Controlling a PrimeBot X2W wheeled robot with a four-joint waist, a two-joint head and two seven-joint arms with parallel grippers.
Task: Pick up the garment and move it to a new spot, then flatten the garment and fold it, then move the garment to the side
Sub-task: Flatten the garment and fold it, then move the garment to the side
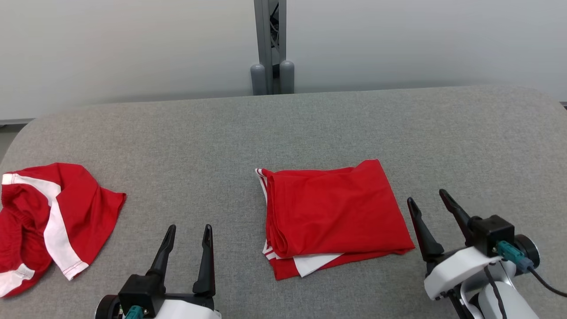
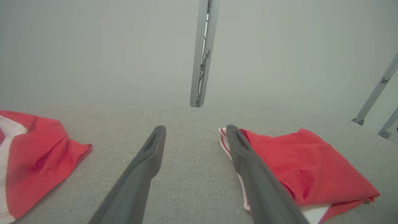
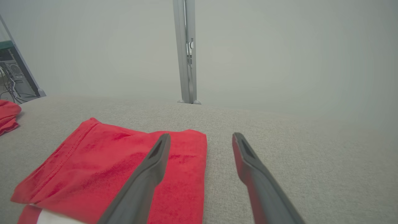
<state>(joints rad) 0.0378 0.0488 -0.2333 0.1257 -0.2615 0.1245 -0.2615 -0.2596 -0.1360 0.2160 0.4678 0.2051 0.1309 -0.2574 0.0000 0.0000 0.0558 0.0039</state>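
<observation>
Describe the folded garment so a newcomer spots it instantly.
On the grey padded table, look at the middle, just left of the right gripper. The folded garment is a neat red rectangle; the other red garment, at the left edge, lies crumpled.

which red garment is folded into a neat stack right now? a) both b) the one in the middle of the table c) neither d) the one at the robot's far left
b: the middle garment lies in flat folded layers, while the left garment is bunched and rumpled.
</observation>
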